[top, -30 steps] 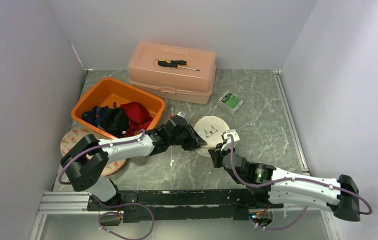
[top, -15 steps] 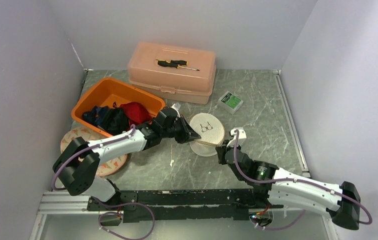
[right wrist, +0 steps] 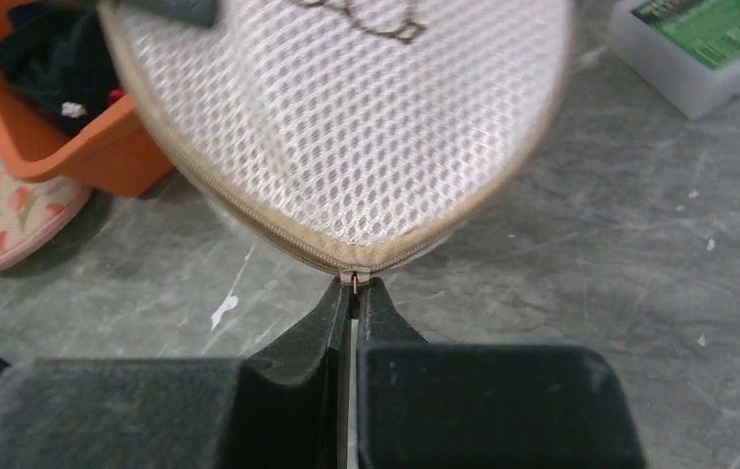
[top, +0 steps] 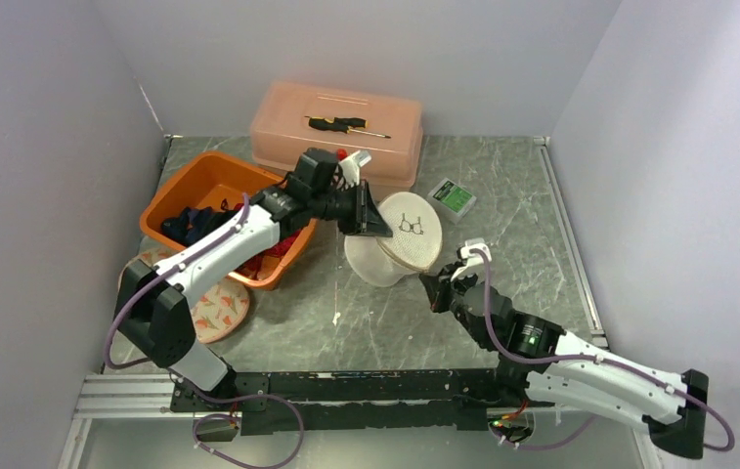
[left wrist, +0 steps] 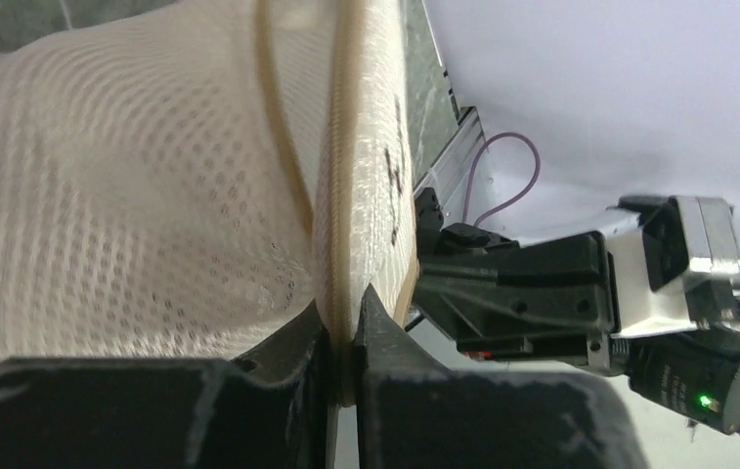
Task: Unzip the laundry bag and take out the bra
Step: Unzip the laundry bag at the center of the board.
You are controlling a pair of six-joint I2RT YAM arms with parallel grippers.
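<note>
The white mesh laundry bag (top: 407,239) is a round, tan-edged pouch with a bra drawing printed on it, held tilted above the table centre. My left gripper (top: 377,229) reaches in from the left and is shut on the bag's tan zipper rim (left wrist: 344,293). My right gripper (top: 434,289) sits at the bag's near lower edge, shut on the small metal zipper pull (right wrist: 353,279). In the right wrist view the zipper along the bag (right wrist: 346,127) looks closed. The bra is hidden.
An orange bin (top: 211,176) with dark and red clothes stands at the left, over a floral plate (top: 219,311). A pink toolbox (top: 336,147) with a screwdriver (top: 346,124) on top is at the back. A small green box (top: 451,198) lies right of it.
My left gripper closed on the bag's rim and lifted the bag up and toward the back. The right gripper kept hold of the zipper pull and followed slightly to the right.
</note>
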